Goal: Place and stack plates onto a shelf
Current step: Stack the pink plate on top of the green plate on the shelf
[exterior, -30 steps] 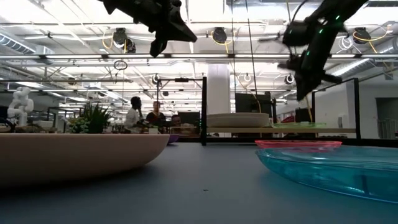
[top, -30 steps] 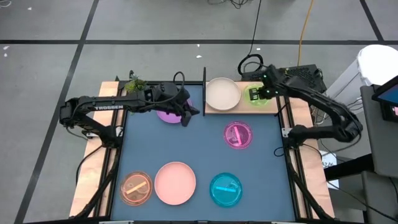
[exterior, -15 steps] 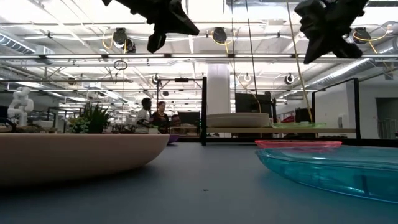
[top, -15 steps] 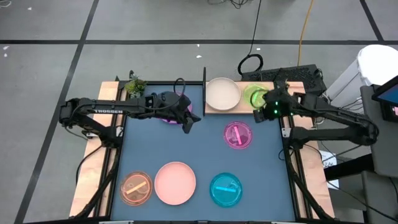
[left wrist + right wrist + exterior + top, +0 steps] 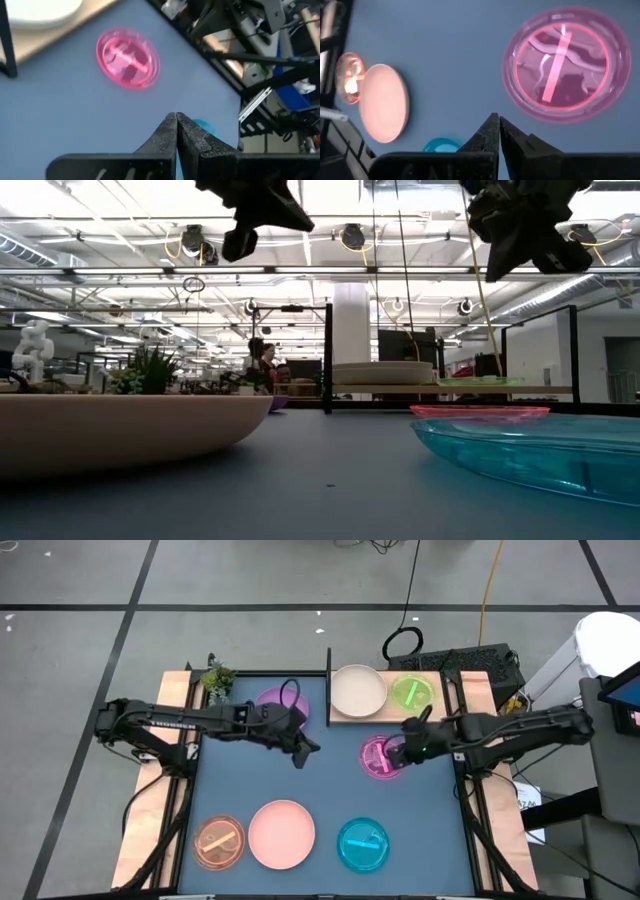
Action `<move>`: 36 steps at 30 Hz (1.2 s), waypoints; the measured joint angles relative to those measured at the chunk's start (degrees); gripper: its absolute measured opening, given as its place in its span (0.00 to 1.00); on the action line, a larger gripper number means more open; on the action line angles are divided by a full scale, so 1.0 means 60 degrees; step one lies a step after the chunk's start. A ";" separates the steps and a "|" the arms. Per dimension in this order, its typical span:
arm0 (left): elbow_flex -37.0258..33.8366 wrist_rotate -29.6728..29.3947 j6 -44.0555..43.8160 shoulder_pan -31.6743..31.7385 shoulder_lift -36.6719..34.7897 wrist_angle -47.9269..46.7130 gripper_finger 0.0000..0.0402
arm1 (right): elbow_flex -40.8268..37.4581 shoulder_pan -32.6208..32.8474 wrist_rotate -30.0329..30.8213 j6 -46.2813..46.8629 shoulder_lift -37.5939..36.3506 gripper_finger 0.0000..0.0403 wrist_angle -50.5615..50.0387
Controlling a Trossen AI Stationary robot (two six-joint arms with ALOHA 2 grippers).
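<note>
The shelf (image 5: 388,708) in the upper centre is now holding the cream plate (image 5: 357,690) and green dish (image 5: 412,693). The right gripper (image 5: 403,753), fingers pressed together and empty, is swinging down over the magenta dish (image 5: 383,757), likely next. The left gripper (image 5: 303,754), likewise closed, is drifting off the purple plate (image 5: 272,700).

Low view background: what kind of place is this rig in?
Likely a large open robotics lab or workshop: exposed ceiling trusses with round lights, benches with people behind the table, and a small white humanoid figure far off.
</note>
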 joint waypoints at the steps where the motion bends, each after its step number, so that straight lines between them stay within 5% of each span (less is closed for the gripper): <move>1: 0.0000 0.0000 0.0001 -0.0029 -0.0069 -0.0266 0.01 | 0.0000 0.0114 0.0168 0.0319 0.0145 0.00 0.0070; 9: 0.0011 -0.0018 0.1016 0.0011 -0.0406 -0.1443 0.01 | 0.0000 0.0550 0.0860 0.2120 0.0927 0.02 0.0118; 14: 0.0015 -0.0047 0.1623 0.0214 -0.0549 -0.2124 0.01 | 0.0000 0.0756 -0.0363 0.2801 0.0837 0.09 -0.1472; 18: -0.0002 -0.0047 0.1609 0.0248 -0.0656 -0.2956 0.01 | -0.0034 0.0797 -0.0148 0.3295 0.0541 0.18 -0.2082; 24: -0.0004 -0.0044 0.1750 0.0248 -0.0649 -0.3886 0.01 | -0.1160 0.0786 -0.0106 0.3953 0.0447 0.33 -0.1237; 29: -0.0004 -0.0044 0.1575 0.0248 -0.0647 -0.3856 0.01 | -0.2572 0.0802 0.0235 0.4450 0.0445 0.42 0.1201; 36: -0.0004 -0.0011 0.1071 0.0171 -0.0647 -0.3872 0.01 | -0.3845 0.0829 0.0623 0.4549 0.0438 0.48 0.2141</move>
